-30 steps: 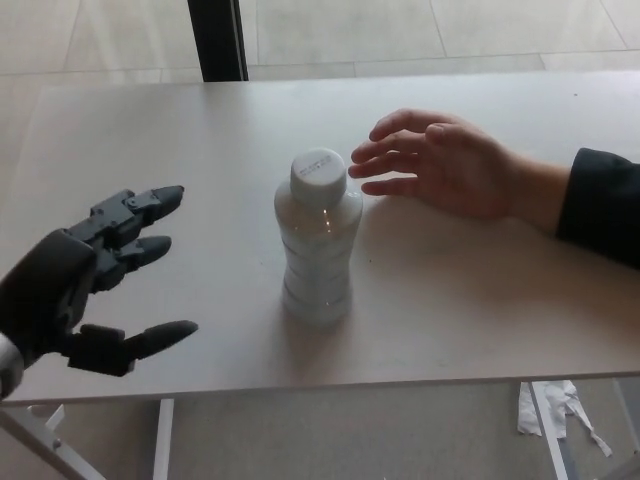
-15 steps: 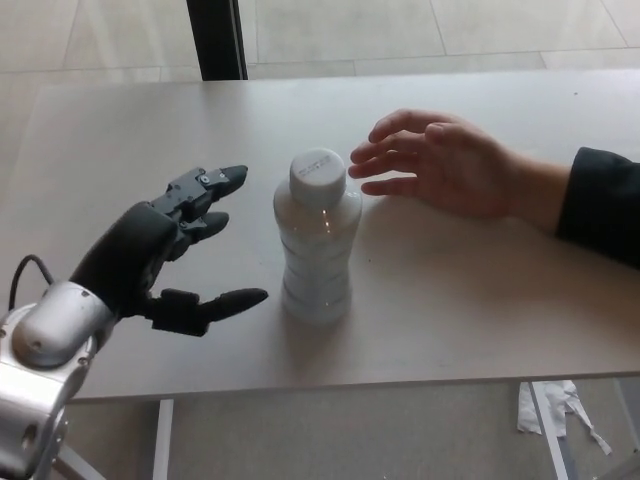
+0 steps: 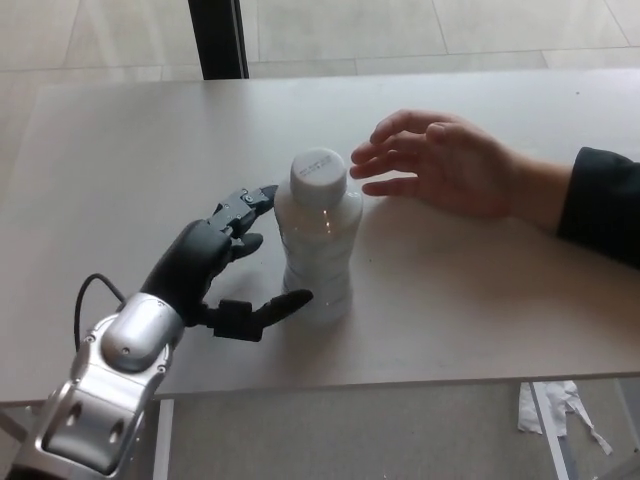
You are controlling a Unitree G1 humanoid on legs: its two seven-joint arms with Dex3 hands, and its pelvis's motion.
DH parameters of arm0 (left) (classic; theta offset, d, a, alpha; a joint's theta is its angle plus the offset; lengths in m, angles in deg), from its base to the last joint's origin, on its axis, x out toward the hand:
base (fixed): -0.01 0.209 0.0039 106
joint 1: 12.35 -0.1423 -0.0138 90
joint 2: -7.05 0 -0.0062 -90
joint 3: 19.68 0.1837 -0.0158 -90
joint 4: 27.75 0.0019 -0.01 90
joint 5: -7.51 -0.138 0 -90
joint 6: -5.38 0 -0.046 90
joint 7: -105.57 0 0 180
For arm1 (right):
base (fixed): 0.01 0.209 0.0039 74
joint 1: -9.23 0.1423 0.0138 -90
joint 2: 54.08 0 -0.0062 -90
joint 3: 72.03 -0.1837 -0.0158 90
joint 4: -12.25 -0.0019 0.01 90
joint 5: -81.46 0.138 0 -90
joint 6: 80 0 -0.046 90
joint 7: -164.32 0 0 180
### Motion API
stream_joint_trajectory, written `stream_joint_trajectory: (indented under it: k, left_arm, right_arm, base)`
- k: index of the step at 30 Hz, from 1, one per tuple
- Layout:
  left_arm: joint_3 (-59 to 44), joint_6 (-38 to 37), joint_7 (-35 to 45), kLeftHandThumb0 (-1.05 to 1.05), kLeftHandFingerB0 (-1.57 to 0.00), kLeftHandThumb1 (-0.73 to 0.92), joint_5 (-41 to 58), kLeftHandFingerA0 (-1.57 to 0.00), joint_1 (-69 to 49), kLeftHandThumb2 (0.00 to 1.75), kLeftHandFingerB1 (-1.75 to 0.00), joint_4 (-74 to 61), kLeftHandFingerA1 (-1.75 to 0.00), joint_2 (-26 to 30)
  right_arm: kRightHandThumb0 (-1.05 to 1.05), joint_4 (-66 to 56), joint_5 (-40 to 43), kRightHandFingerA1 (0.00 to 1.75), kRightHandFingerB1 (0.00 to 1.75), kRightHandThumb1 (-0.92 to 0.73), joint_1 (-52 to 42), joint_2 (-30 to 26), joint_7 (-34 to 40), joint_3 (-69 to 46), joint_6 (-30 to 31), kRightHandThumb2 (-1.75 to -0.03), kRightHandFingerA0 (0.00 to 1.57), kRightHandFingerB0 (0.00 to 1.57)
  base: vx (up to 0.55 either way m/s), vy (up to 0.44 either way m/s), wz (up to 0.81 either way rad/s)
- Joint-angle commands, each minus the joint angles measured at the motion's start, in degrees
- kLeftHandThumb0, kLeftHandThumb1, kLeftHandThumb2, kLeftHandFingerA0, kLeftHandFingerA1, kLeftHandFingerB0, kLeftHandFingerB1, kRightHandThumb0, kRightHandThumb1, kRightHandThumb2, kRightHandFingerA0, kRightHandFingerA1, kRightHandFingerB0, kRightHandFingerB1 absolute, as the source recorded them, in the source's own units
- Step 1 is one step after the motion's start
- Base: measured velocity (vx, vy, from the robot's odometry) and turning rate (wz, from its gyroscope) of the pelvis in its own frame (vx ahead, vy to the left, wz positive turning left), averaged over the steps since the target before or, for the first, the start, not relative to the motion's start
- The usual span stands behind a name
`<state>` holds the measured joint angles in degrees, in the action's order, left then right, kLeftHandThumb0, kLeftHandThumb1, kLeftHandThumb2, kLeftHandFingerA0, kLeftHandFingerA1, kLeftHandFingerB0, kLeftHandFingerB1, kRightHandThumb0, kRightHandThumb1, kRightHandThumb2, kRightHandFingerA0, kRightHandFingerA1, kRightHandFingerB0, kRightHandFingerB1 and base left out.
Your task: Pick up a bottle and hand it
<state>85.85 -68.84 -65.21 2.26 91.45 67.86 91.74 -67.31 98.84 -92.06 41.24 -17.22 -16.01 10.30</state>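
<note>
Left hand [image 3: 215,275] at the bottle [image 3: 318,240]
The bottle is stood upright mid-counter [image 3: 480,310]; the fingers [image 3: 250,203] are spread open around its left side, nothing gripped. A person's hand [image 3: 445,160] is held just right.

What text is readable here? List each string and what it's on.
Nothing can be quoted.
White cap of the bottle: faint embossed marks along the top edge, too small and blurred to read.
Bottle body, left hand, table, the person's sleeve: no text visible.
</note>
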Motion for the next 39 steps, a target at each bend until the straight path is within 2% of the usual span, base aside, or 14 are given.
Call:
stream_joint_trajectory:
  k: [1, 2, 3, 9, 14, 16, 18, 20, 23, 27, 30, 31, 36, 39]
  left_arm:
    - [3.40, -0.79, -0.60, -0.73, -0.03, 0.38, -5.11, -0.02, 1.67, 0.89, -0.13, 2.11, -0.44, -0.30]
    - [4.09, -0.93, -0.83, -0.77, -0.09, 0.43, -5.73, -0.03, 2.04, 0.91, -0.06, 2.54, -0.45, -0.41]
    - [5.09, -0.24, -1.70, -0.80, -0.08, 0.45, -6.63, -0.04, 3.19, 0.92, -0.01, 3.57, -0.38, -1.40]
    - [5.99, 2.04, -4.11, -0.83, 0.00, 0.45, -7.67, 0.00, 5.78, 0.93, 0.00, 5.62, -0.38, -5.63]
    - [4.07, 0.14, -8.81, -0.83, 0.00, 0.50, -7.08, 0.00, 4.97, 0.90, 0.00, 7.03, -0.28, -11.68]
    - [3.34, -1.98, -10.53, -0.83, 0.00, 0.52, -6.84, -0.09, 4.53, 0.90, 0.00, 8.35, -0.31, -13.92]
    - [3.19, -4.13, -12.59, -0.83, 0.00, 0.49, -7.31, 0.00, 4.13, 0.55, 0.00, 9.69, -0.50, -15.92]
    - [3.55, -6.57, -17.15, -0.82, 0.00, 0.38, -9.15, -0.01, 4.21, 0.78, 0.00, 12.19, -0.47, -18.31]
    - [1.89, -8.68, -27.65, -0.73, 0.00, 0.38, -10.86, -0.76, 3.67, 0.71, 0.00, 14.93, -0.74, -23.36]
    - [1.33, -9.31, -31.65, -0.63, 0.00, 0.39, -12.12, -0.93, 4.03, 0.70, 0.00, 16.72, -0.94, -25.00]
    - [2.43, -8.63, -37.26, -0.19, -0.06, 0.73, -15.52, -1.11, 4.44, 0.64, -0.29, 18.84, -1.34, -25.83]
    - [2.88, -8.47, -36.64, -0.13, -0.32, 0.76, -15.70, -1.11, 4.49, 0.76, -0.36, 19.10, -1.45, -25.64]
    - [4.23, -8.11, -34.34, -0.12, -1.12, 0.52, -16.64, -1.22, 5.10, 1.10, -1.24, 20.11, -1.35, -23.92]
    - [4.16, -7.99, -34.59, -0.18, -0.92, 0.66, -16.72, -0.97, 5.20, 0.92, -1.47, 20.69, -1.69, -23.64]
  right_arm:
    - [-1.02, -0.90, 1.77, 1.15, 0.95, -0.27, -0.01, 0.35, -0.20, 0.09, 1.23, -0.95, 0.39, 0.34]
    - [-1.05, -0.83, 1.96, 1.35, 1.10, -0.43, 0.14, 0.47, -0.11, 0.00, 1.31, -0.58, 0.36, 0.45]
    - [-1.05, -1.09, 1.09, 1.17, 0.96, -0.27, 0.24, 0.57, 0.15, 0.56, 0.66, -0.95, 0.42, 0.35]
    - [-1.05, -0.94, 0.37, 1.32, 1.10, -0.44, 0.77, 0.28, 0.91, 1.05, 0.86, -0.60, 0.40, 0.45]
    - [-1.04, -0.76, 0.34, 1.16, 0.96, -0.27, 0.70, -0.19, -0.11, 1.63, 0.16, -0.96, 0.41, 0.33]
    - [-1.05, -0.60, 0.15, 1.35, 1.13, -0.43, 0.69, -0.25, -0.03, 1.77, -0.06, -0.61, 0.39, 0.44]
    - [-1.05, 0.17, -0.21, 1.36, 1.10, -0.46, 0.98, -0.35, 0.24, 1.80, -0.60, -0.59, 0.34, 0.42]
    - [-1.03, 2.33, -0.07, 1.12, 0.92, -0.25, 1.49, -0.68, -0.67, 1.57, -2.33, -0.94, 0.36, 0.32]
    - [-1.05, -1.11, 0.36, 1.36, 1.11, -0.43, 1.17, 0.44, 0.74, 2.21, 0.54, -0.61, 0.37, 0.42]
    - [-1.05, -1.19, 0.25, 1.36, 1.11, -0.44, 1.56, 0.57, 1.18, 2.29, 0.61, -0.61, 0.36, 0.41]
    - [-1.02, -1.33, 0.09, 1.13, 0.93, -0.27, 1.96, 0.49, 1.23, 2.58, 0.80, -0.97, 0.45, 0.35]
    - [-1.05, -0.99, 1.00, 1.32, 1.07, -0.47, 2.17, 0.55, 0.62, 2.26, 0.76, -0.60, 0.40, 0.44]
    - [-1.03, -0.12, 1.44, 1.10, 0.93, -0.38, 2.49, 0.44, -0.47, 2.14, -0.47, -1.00, 0.46, 0.41]
    - [-1.02, -0.28, 1.53, 1.09, 0.93, -0.39, 2.45, 0.58, -0.47, 2.05, -0.53, -1.00, 0.46, 0.42]
  base:
    - [0.00, 0.000, 0.00]
    - [0.00, 0.000, 0.00]
    - [0.00, 0.000, 0.00]
    - [0.00, 0.000, 0.00]
    - [0.00, 0.000, 0.00]
    - [0.00, 0.000, 0.00]
    - [0.00, 0.000, 0.00]
    - [0.00, 0.000, 0.00]
    - [0.00, 0.000, 0.00]
    - [0.00, 0.000, 0.00]
    - [0.00, 0.000, 0.00]
    - [0.00, 0.000, 0.00]
    - [0.00, 0.000, 0.00]
    - [0.00, 0.000, 0.00]
